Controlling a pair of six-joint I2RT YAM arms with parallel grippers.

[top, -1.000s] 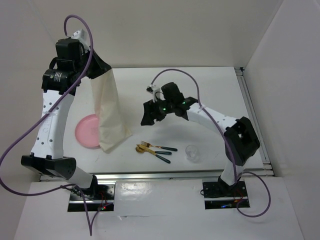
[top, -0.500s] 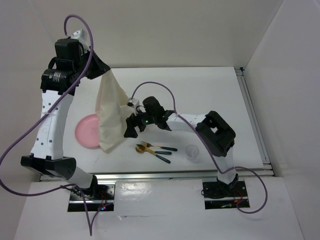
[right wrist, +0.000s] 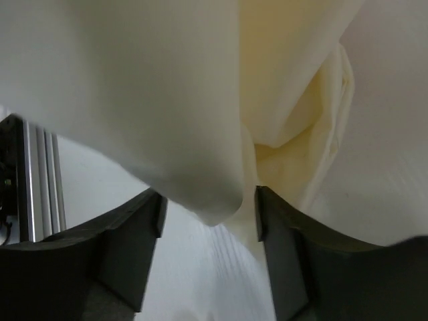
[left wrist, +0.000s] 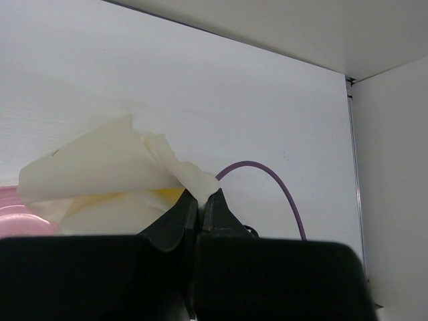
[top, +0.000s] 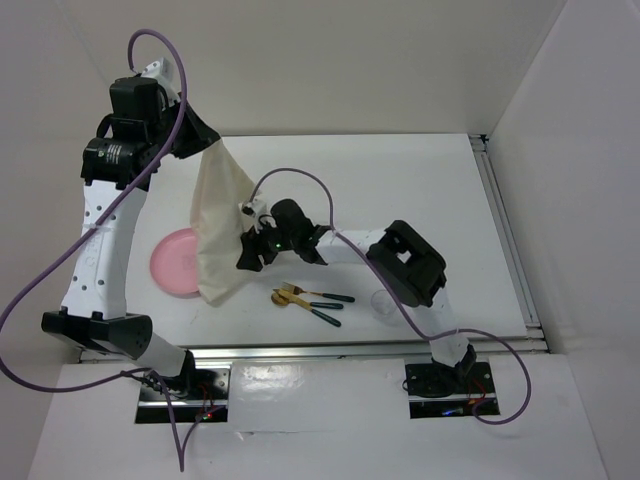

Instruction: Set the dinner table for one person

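**Sam:** Where is the counter?

**Mia:** The white counter (top: 430, 190) lies flat under both arms. It has metal rails (top: 505, 240) on its near and right edges.

**Sam:** What is the left end effector doing?

**Mia:** The left end effector (left wrist: 200, 197) is up high over the far left part of the counter. Its jaws are squeezed tight on the top corner of a cream cloth (top: 220, 235). The cloth hangs down, and its bottom end hangs over the right part of a pink plate (top: 168, 265) near the left edge.

**Sam:** And the right one?

**Mia:** The right end effector (right wrist: 207, 200) is low, at the right side of the cloth. Its jaws stand apart, and a fold of the cloth hangs between them.

**Sam:** Anything else?

**Mia:** Gold cutlery (top: 310, 298) with dark handles lies close to the near edge. A clear glass (top: 384, 304) stands near it, on its right.
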